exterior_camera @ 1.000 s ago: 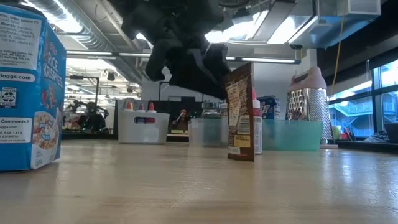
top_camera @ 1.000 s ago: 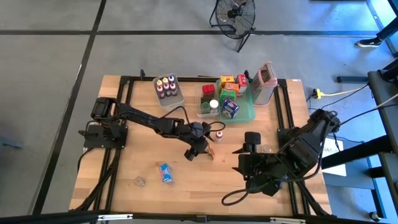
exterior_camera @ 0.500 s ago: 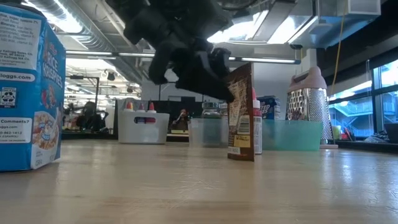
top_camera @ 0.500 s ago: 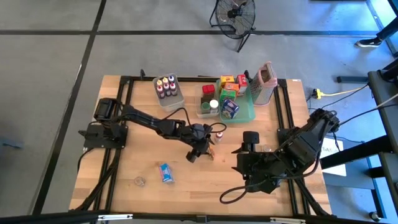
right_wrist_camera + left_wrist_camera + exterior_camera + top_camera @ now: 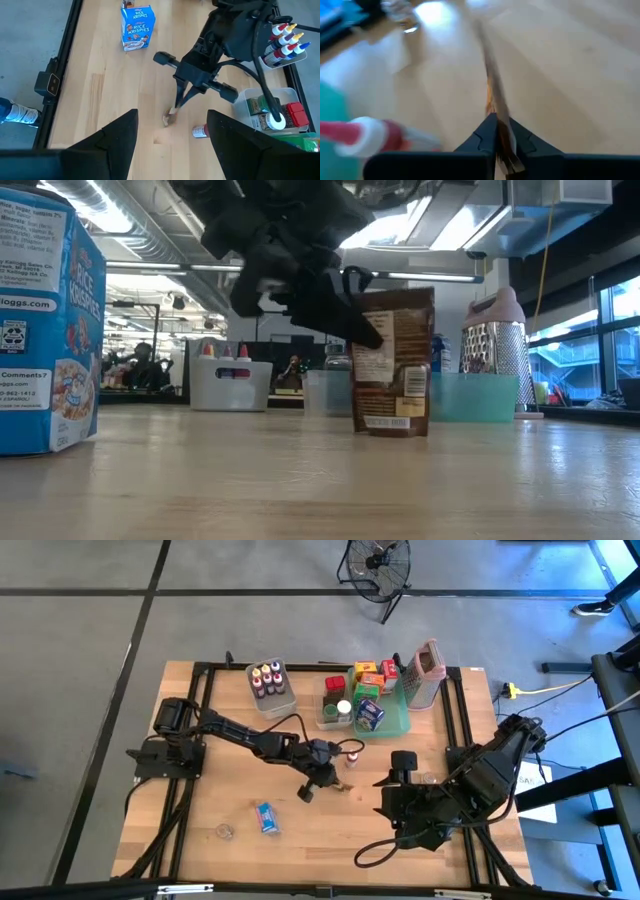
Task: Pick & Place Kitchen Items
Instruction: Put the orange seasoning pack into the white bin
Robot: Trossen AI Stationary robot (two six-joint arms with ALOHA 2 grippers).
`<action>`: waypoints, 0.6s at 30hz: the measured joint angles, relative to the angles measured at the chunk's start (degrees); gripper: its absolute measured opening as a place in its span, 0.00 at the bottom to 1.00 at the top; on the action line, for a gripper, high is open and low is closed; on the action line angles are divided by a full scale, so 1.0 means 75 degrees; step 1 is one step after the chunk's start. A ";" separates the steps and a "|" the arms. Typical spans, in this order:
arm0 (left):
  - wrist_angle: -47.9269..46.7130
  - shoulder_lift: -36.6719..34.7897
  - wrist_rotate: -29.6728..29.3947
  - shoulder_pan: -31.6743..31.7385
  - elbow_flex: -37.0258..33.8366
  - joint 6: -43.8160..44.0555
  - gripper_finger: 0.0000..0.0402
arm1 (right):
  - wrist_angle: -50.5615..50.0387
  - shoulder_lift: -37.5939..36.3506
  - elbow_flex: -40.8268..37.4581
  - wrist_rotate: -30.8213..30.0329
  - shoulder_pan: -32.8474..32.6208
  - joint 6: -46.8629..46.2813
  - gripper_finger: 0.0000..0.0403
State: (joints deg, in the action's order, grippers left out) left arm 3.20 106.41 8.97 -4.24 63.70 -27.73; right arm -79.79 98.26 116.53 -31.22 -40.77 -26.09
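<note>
Wooden table [image 5: 220, 730]: my 2 arms work over it, the left reaching from the left edge toward the centre, the right folded at the right side.

Teal tray [image 5: 397, 723] and clear bin [image 5: 327, 716] at the far edge: both hold small boxes and jars. A second clear bin [image 5: 281, 698] to their left holds 6 capped bottles [image 5: 266, 678].

Grey grater [image 5: 427, 671], pink-rimmed: upright just right of the tray.

Blue cereal box [image 5: 266, 817]: standing on the near-left part of the table, well apart from my grippers.

Brown packet [image 5: 393, 360]: upright at table centre, its lower edge apparently on the wood, though the low view leaves this unclear. My left gripper [image 5: 335, 781] is clenched on its upper edge; the wrist view shows both fingers [image 5: 485, 136] pinching the thin packet between them.

Red-capped bottle [image 5: 352, 756]: standing just beside the packet, on the tray side.

My right gripper [image 5: 170, 145]: parted, holding nothing, hovering near the table's right edge.

Small clear jar [image 5: 225, 831]: near the front-left, alone.
</note>
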 joint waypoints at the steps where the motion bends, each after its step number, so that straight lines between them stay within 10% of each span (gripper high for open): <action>1: -0.0019 0.0000 0.0326 0.0049 0.0000 0.0080 0.02 | -0.0006 0.0000 0.0000 0.0003 0.0000 0.0000 0.59; 18: -0.1332 -0.1386 -0.0685 0.0106 0.0000 0.1643 0.00 | -0.0065 -0.0131 0.0003 0.0402 -0.0015 0.0143 0.59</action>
State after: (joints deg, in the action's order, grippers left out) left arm -6.79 96.02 3.83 -3.44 63.70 -15.41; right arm -80.28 97.27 116.55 -28.21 -40.89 -25.01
